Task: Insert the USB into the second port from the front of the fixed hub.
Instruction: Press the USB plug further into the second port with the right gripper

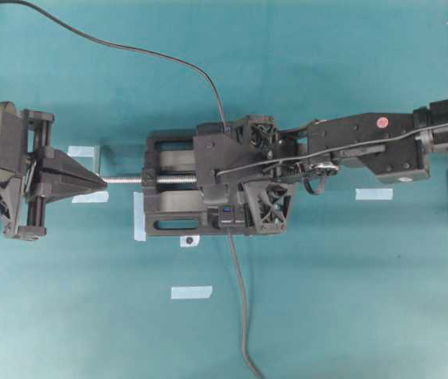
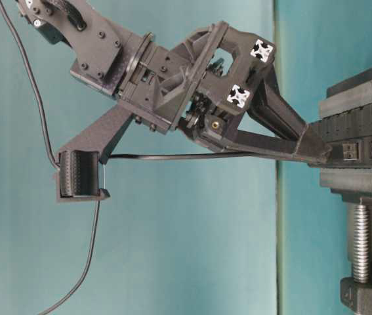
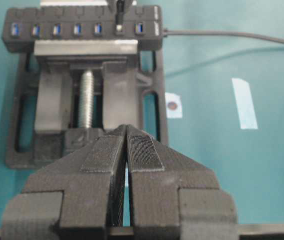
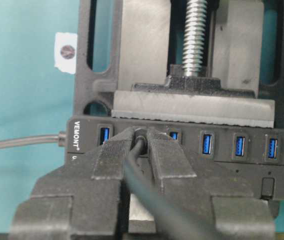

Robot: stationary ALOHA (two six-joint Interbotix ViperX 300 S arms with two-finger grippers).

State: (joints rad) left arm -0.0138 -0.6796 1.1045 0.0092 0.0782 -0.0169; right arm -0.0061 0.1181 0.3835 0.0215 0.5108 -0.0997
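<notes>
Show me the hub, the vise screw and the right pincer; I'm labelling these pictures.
hub point(image 4: 242, 165), right wrist view, on its black face below the blue slots.
vise screw point(image 3: 86, 100), left wrist view, on the silver thread.
right pincer point(image 4: 140, 145), right wrist view, midway between the fingertips, closed on the cable end.

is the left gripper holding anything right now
No, the left gripper is shut with its pads pressed together on nothing, pointing at the vise from a distance.

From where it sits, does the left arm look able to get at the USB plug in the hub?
Probably not. The right gripper is clamped around the USB at the hub, and the vise stands between them and the left gripper.
</notes>
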